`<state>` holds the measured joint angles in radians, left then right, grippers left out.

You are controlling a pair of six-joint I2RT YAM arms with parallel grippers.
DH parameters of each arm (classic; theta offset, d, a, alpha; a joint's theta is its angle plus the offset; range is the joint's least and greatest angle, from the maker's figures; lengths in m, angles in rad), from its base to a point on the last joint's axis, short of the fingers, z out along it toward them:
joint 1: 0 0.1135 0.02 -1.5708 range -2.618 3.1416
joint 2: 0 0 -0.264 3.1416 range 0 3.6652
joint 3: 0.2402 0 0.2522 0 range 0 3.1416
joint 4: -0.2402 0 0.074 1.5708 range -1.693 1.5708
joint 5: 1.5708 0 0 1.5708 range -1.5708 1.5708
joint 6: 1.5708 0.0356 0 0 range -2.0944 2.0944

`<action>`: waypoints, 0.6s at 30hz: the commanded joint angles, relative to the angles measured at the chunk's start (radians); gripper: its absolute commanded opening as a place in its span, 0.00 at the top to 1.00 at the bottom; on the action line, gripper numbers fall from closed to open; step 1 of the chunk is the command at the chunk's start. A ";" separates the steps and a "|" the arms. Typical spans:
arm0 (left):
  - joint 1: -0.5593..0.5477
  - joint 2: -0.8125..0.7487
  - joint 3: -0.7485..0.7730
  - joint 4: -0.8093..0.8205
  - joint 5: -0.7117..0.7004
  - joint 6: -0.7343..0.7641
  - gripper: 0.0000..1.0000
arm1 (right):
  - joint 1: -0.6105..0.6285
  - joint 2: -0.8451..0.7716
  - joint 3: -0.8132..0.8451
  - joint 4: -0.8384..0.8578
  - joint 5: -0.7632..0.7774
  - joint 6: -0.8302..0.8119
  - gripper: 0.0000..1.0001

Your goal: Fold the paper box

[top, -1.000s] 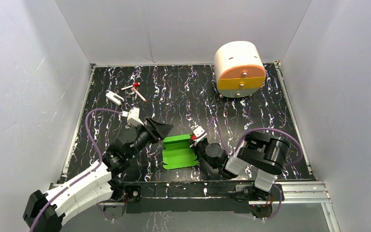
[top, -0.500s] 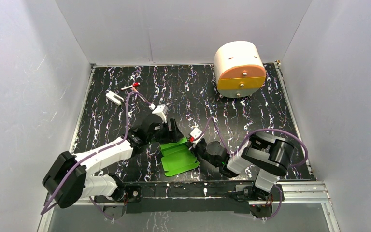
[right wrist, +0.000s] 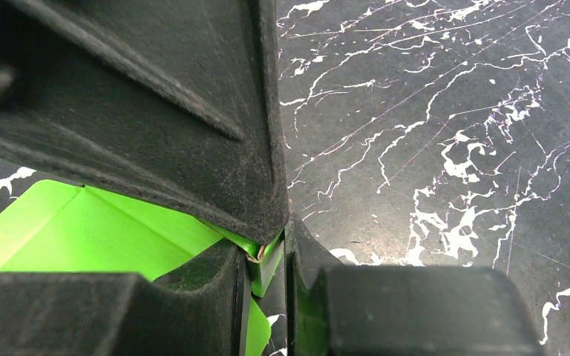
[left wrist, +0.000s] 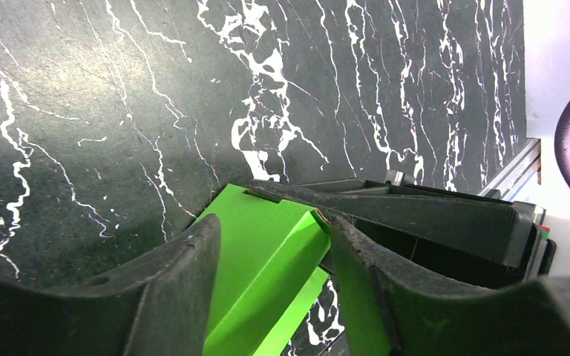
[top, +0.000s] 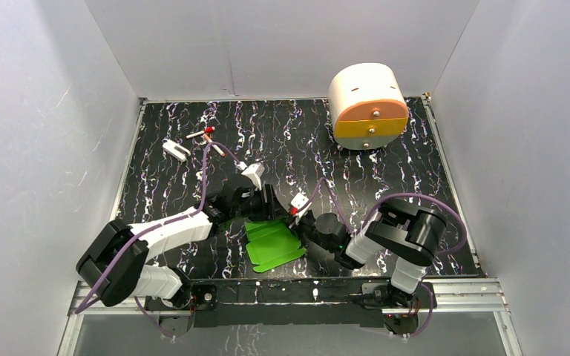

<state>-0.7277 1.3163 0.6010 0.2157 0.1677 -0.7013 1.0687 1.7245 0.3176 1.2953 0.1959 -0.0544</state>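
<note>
The paper box (top: 271, 245), a bright green card sheet, lies partly folded near the table's front edge. My right gripper (top: 297, 218) is at its far right corner. In the right wrist view that gripper (right wrist: 263, 246) is shut on a folded edge of the paper box (right wrist: 96, 237). My left gripper (top: 266, 209) reaches over the sheet's far edge from the left. In the left wrist view it (left wrist: 273, 222) stands open. Its fingers (left wrist: 171, 285) straddle a raised flap of the paper box (left wrist: 267, 259), with the right gripper's dark finger (left wrist: 430, 219) lying across just beyond.
A large cream-and-orange rounded drawer unit (top: 367, 104) stands at the back right. A small white piece (top: 176, 150) and red-and-white sticks (top: 206, 136) lie at the back left. The metal rail (top: 453, 285) runs along the near edge. White walls enclose the table.
My left arm has swung right, from the sheet's left side to its far edge, and its jaws have narrowed a little. The sheet has shifted and turned slightly. The right gripper keeps its hold.
</note>
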 commanded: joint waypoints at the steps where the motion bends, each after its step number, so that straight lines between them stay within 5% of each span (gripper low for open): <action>1: 0.006 0.023 -0.016 0.045 0.035 -0.030 0.50 | -0.001 0.021 0.015 0.062 -0.006 0.014 0.80; 18: 0.005 0.035 -0.065 0.051 -0.042 -0.022 0.59 | -0.001 -0.020 -0.058 0.136 0.015 0.046 0.65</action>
<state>-0.7277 1.3487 0.5655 0.3195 0.1745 -0.7410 1.0672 1.7363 0.2771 1.3544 0.1989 -0.0143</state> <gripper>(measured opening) 0.422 0.337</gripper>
